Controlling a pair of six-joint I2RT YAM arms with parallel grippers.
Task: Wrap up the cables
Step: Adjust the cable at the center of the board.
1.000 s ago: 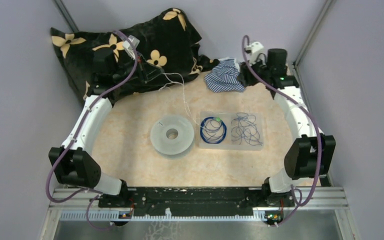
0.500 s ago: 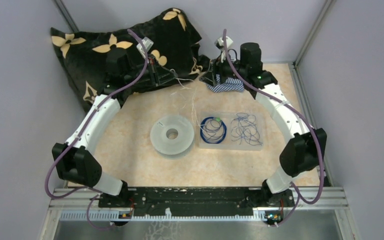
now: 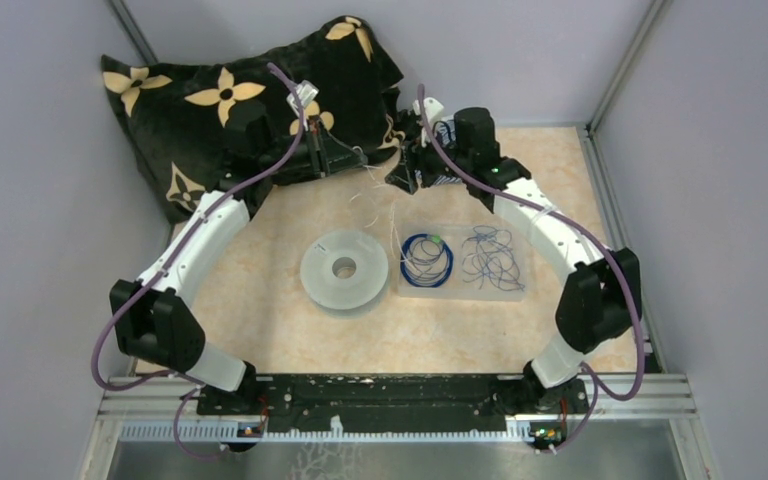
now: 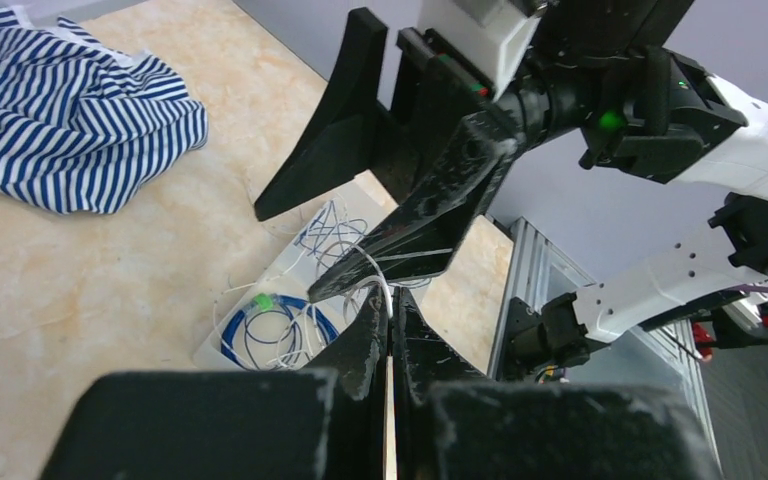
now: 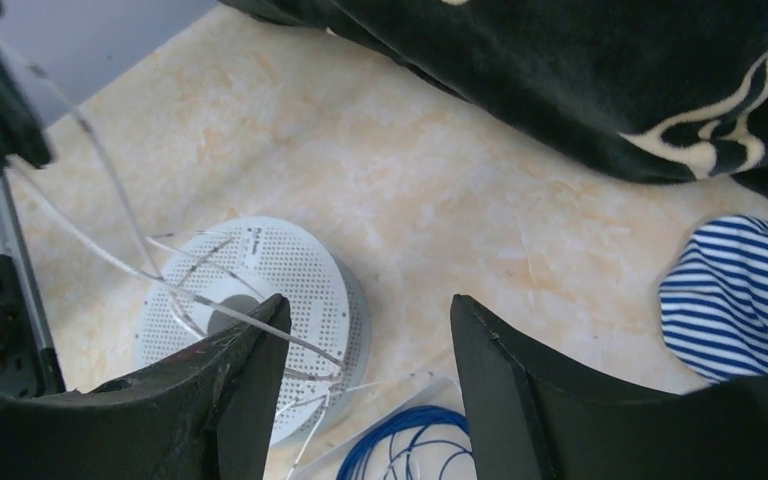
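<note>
Looking down on a pale marbled table (image 3: 260,310), with a dark flowered blanket (image 3: 190,110) heaped at the far left corner and partly lost behind both arms. Can see the left arm (image 3: 195,240) and right arm (image 3: 550,225) bowing inward, wrists nearly meeting above the far middle of the table. Cannot find much of the striped cloth (image 4: 60,110) from above (nearly all of it buried under the right wrist), though each wrist view catches a part of it, cut off at the frame edge. Nearer the bases, find a pale round spool (image 3: 343,270) lying flat and, just to its right, a clear tray (image 3: 460,288) with a rim hard to trace against the table. Inside that tray, see a blue cable coil (image 3: 426,260) with a green bit at its far edge, on the side away from the spool, and a loose blue cable tangle (image 3: 492,260) beside it, apart from the coil. Can follow a whitish cable (image 5: 110,175) over the spool in the right wrist view, but only in patches from above; too thin to trace to either end. Find the left gripper (image 4: 390,305) pressed together, pinching that whitish cable at its tips. Find the right gripper (image 5: 370,310) spread, nothing between its fingers, with whitish strands running just beside one finger (image 5: 230,400); cannot tell whether touching.
</note>
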